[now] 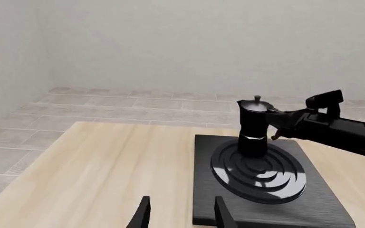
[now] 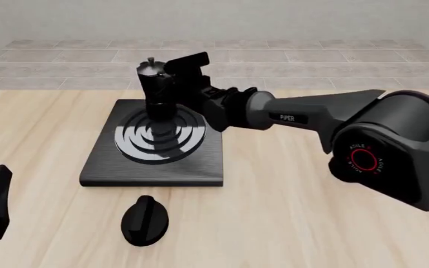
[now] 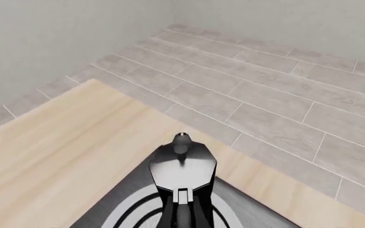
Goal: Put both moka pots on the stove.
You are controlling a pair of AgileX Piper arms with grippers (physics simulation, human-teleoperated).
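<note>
So only one moka pot [image 2: 157, 92] is in shot right now. I count one, not two, and the second isn't in any of the three views. It stands upright on the stove [image 2: 155, 146], right over the concentric burner rings [image 2: 160, 135].

The right gripper [image 2: 171, 84] sits at the pot's handle side, up near the lid. It looks like it's clamped on the handle, but the arm body hides the fingertips, so I can't tell for sure. The left gripper [image 1: 179, 213] is well back from the slab with its jaws apart, holding nothing.

Handling-wise, I'd guess it's a rigid metal pot with some weight, tall and narrow-waisted, so it's tippy if bumped from the side. The faceted body looks glossy and probably slick. The curved handle is the obvious place to grab, or the waist.

Other count: one stove, one black oval knob [image 2: 145, 220] lying on the wooden table [image 2: 289, 212] in front of the slab, and two arms.
</note>
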